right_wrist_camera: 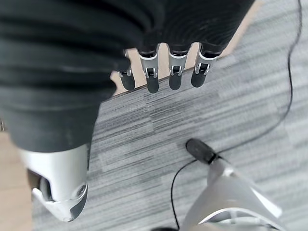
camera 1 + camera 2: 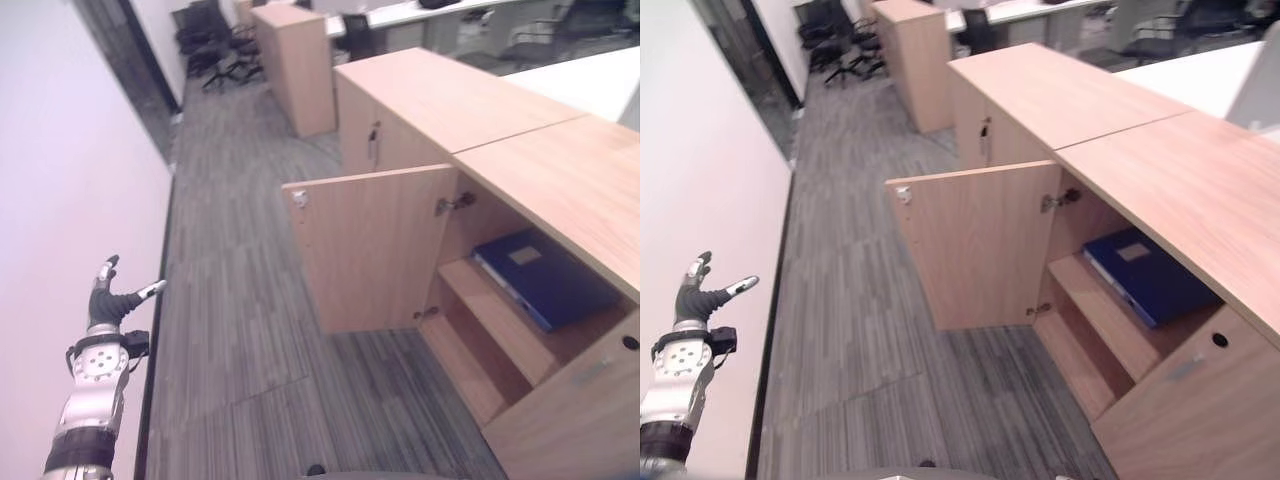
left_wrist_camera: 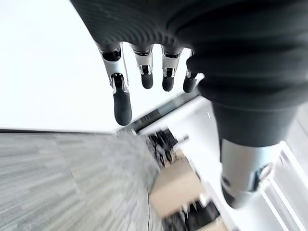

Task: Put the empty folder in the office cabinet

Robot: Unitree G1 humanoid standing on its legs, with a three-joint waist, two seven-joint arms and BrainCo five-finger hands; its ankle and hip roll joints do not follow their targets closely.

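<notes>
Blue folder (image 2: pixel 545 275) is lying flat on the shelf inside the office cabinet (image 2: pixel 560 190), door (image 2: pixel 370 245) swung wide; left hand (image 2: pixel 108 300) is up by the white wall (image 2: pixel 60 200), fingers spread, holding nothing. Right hand (image 1: pixel 163 72) hangs over the carpet (image 1: pixel 216 110), fingers relaxed, empty too.

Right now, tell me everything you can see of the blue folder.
The folder is dark blue with a pale label on its cover, smooth like plastic or coated board. It lies flat, closed, on the upper shelf inside the open cabinet, under the cabinet's top, its long side running along the shelf's front edge. Only the shelf touches it. The door stands open beside it. Neither hand holds it: the left hand is raised by the wall.
</notes>
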